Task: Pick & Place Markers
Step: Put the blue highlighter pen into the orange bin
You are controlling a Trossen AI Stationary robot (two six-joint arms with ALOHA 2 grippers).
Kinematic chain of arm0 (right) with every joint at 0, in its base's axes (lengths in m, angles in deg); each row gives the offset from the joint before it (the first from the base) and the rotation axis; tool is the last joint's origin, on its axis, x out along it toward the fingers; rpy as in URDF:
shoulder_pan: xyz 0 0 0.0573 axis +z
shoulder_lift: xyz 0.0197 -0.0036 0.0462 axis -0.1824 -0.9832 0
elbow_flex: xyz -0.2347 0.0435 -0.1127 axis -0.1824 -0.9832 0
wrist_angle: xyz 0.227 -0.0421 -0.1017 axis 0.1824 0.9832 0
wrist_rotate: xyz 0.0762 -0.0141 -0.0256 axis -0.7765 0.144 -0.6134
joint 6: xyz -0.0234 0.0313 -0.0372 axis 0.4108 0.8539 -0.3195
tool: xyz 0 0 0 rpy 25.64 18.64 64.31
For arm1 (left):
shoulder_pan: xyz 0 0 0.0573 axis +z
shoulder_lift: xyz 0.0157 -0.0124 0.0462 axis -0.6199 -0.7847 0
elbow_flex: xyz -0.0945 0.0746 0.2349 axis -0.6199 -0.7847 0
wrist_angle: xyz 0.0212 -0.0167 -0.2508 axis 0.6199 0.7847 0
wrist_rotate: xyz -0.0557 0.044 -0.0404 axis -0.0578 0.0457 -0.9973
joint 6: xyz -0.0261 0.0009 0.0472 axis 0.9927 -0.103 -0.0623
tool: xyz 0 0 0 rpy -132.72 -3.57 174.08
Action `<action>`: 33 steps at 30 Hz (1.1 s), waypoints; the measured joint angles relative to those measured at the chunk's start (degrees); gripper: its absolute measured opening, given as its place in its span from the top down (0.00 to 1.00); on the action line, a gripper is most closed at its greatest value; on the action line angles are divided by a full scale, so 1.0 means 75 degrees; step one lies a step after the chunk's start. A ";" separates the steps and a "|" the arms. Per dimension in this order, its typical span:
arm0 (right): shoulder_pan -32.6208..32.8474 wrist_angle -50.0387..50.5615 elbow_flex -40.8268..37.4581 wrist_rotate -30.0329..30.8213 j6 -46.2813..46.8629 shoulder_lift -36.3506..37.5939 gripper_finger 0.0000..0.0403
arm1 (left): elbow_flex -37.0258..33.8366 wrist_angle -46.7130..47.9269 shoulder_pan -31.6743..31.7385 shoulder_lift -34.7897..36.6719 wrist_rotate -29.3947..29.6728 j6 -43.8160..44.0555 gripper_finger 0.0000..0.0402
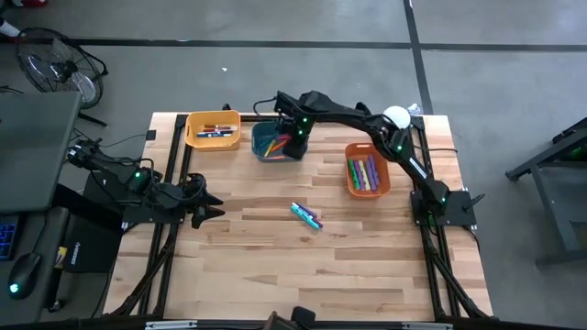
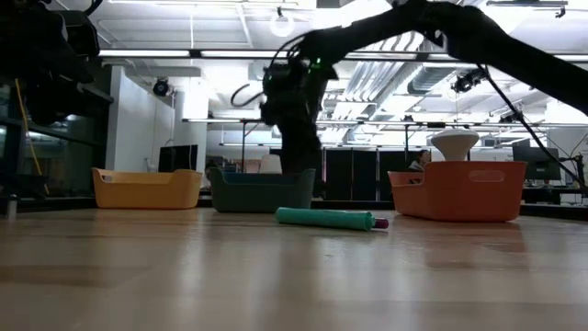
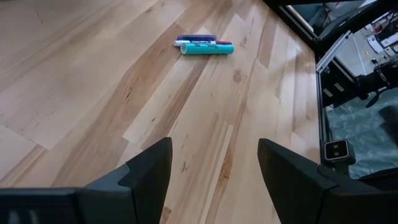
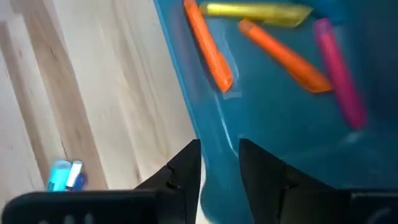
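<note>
Pincer work first: the right pincer hangs over the teal bin, its fingers slightly parted and holding nothing; just beneath lie orange, yellow and pink markers. Farther off, mid-table, three loose markers, teal, white and purple, lie touching side by side. Ahead of the left pincer, which waits spread wide at its table edge, they rest well apart. Judged light, stiff and smooth, they may roll; pinch one across its middle. Beyond stand the yellow bin and orange bin.
</note>
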 joint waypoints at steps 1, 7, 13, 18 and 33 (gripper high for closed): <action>0.0003 0.0028 0.0003 0.0083 0.0120 0.0114 0.76 | 0.0000 -0.0003 0.0000 0.0000 0.0000 0.0000 0.42; 0.0153 0.0306 0.0004 0.0359 0.0759 0.0900 0.76 | 0.0000 0.0007 0.0000 0.0000 0.0006 -0.0066 0.42; 0.0405 0.0761 0.0006 -0.0061 0.2202 0.1431 0.76 | 0.0000 0.0006 0.0000 0.0000 0.0009 -0.0056 0.42; 0.0894 0.0878 0.0004 -0.1113 0.2756 0.1607 0.76 | 0.0000 0.0015 0.0000 0.0000 0.0013 -0.0101 0.42; 0.2951 0.0948 -0.0017 -0.0195 0.3783 0.1604 0.75 | 0.0000 0.0132 0.0000 -0.0003 0.0000 -0.0149 0.42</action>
